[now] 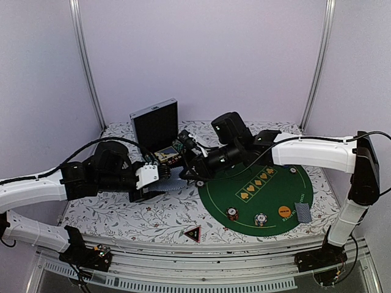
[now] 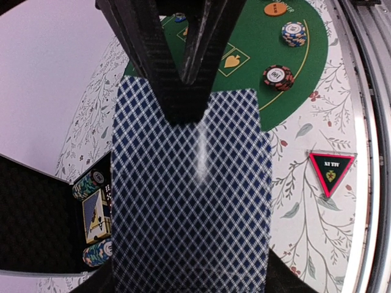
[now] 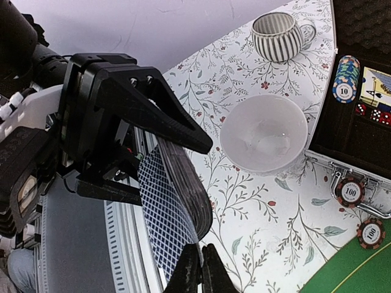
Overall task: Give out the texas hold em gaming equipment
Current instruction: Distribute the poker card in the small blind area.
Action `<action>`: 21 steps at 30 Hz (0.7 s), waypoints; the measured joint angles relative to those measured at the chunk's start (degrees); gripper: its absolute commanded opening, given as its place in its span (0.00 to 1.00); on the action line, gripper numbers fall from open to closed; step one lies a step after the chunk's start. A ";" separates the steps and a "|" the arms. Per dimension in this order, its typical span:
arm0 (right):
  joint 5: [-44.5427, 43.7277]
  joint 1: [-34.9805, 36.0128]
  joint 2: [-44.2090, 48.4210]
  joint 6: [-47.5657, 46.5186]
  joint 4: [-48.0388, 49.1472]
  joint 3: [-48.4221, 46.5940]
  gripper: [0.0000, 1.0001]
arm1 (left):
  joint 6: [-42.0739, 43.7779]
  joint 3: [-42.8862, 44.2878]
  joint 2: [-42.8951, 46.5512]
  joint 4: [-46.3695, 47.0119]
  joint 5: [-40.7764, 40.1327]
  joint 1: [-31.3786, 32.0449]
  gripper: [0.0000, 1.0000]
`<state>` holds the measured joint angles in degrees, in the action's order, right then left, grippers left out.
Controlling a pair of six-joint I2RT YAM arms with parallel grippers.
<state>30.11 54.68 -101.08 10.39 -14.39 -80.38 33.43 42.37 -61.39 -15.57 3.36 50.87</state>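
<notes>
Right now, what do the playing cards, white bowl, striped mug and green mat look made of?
Playing cards: coated card, glossy; a glare streak runs down the lattice back. White bowl: plastic or ceramic, can't tell; smooth, with faint highlights inside. Striped mug: likely glazed ceramic; soft sheen, thick rim. Green mat: felt-like fabric, matte; no glare.

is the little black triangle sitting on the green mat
No, the black triangle lies on the floral tablecloth, clear of the green mat and its edge.
</notes>
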 measured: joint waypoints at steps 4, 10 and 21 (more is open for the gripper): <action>0.24 -0.11 0.81 -0.04 -1.27 0.00 0.02 | 0.02 0.00 0.00 0.00 0.00 0.00 0.58; 0.85 -0.94 2.01 -0.15 -2.14 -0.02 0.02 | 0.00 0.00 0.00 0.13 0.02 0.00 0.58; 7.48 -5.95 8.50 1.07 0.02 0.04 0.02 | 0.00 -0.02 0.00 0.15 0.02 0.00 0.59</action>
<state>37.58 48.73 -92.58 11.46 -14.37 -80.34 33.43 42.35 -61.39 -15.42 3.38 50.87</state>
